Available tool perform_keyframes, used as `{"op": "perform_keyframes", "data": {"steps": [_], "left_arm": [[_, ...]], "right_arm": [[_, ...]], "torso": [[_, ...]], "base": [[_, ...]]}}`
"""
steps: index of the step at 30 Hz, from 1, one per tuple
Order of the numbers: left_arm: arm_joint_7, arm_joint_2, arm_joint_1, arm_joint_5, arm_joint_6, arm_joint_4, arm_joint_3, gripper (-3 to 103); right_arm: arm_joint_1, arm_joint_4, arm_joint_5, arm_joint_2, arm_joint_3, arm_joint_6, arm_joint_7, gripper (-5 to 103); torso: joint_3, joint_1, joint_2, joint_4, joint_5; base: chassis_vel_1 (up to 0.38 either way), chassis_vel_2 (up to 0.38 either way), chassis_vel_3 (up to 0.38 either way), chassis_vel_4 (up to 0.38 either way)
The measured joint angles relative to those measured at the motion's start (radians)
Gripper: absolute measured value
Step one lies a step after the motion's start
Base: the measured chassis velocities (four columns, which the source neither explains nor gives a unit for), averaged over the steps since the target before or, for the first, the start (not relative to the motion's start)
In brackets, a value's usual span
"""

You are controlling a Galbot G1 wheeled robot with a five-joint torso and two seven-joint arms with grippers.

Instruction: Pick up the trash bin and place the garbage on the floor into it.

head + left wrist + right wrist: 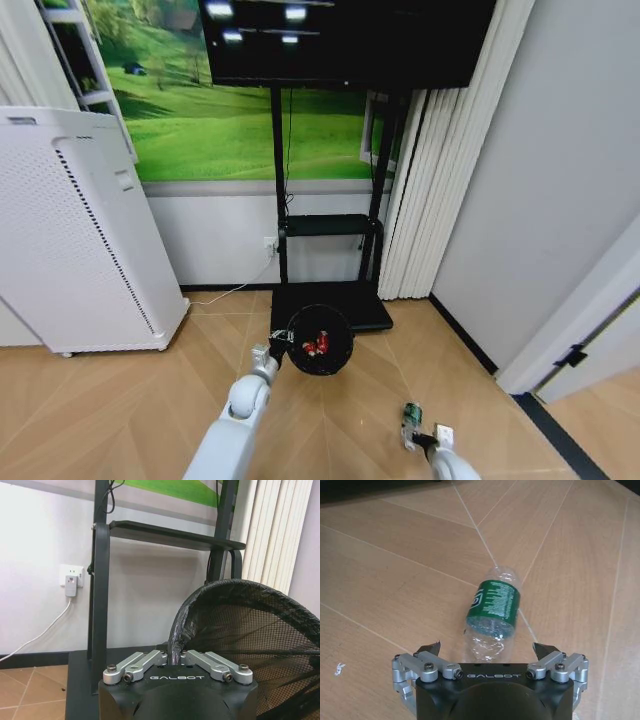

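Note:
My left gripper [274, 345] is shut on the rim of the black mesh trash bin [320, 340] and holds it just above the floor [150, 400]. In the left wrist view the left gripper [176, 655] pinches the rim and its black liner, with the trash bin [250, 630] spreading out beside it. Red and white garbage [318, 344] lies inside the bin. A clear bottle with a green label [411, 412] lies on the floor. My right gripper [489, 649] is open just behind the bottle [492, 610], one finger on each side of its near end.
A tall white perforated appliance [70, 230] stands at the left. The black TV stand [330, 300] with a shelf is right behind the bin. Curtains [430, 200] and a grey wall [540, 200] close the right side. A wall socket with a white cable [71, 582] sits near the stand.

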Motion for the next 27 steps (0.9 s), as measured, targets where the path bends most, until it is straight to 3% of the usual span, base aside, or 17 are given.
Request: {"op": "perform_keyframes", "data": {"steps": [18, 23, 24, 27], "left_arm": [[0.008, 0.024, 0.014, -0.021, 0.003, -0.028, -0.025, 3], [0.010, 0.026, 0.015, -0.023, 0.004, -0.031, -0.027, 3], [0.010, 0.026, 0.015, -0.023, 0.004, -0.031, -0.027, 3], [0.013, 0.026, 0.017, -0.023, 0.004, -0.032, -0.030, 3]], "right_arm": [[0.114, -0.203, -0.138, 0.061, -0.006, 0.084, 0.003, 101], [0.120, -0.230, -0.144, 0.062, -0.004, 0.109, 0.002, 80], [0.120, -0.230, -0.144, 0.062, -0.004, 0.109, 0.002, 80], [0.120, -0.236, -0.148, 0.064, -0.003, 0.121, 0.001, 65]], "torso": [[0.000, 0.000, 0.000, -0.0001, 0.0001], [0.000, 0.000, 0.000, 0.0000, -0.0003], [0.000, 0.000, 0.000, 0.0000, -0.0003], [0.000, 0.000, 0.000, 0.0002, -0.0002]], "base": [[0.000, 0.000, 0.000, 0.000], [0.000, 0.000, 0.000, 0.000], [0.000, 0.000, 0.000, 0.000], [0.000, 0.000, 0.000, 0.000]]}}
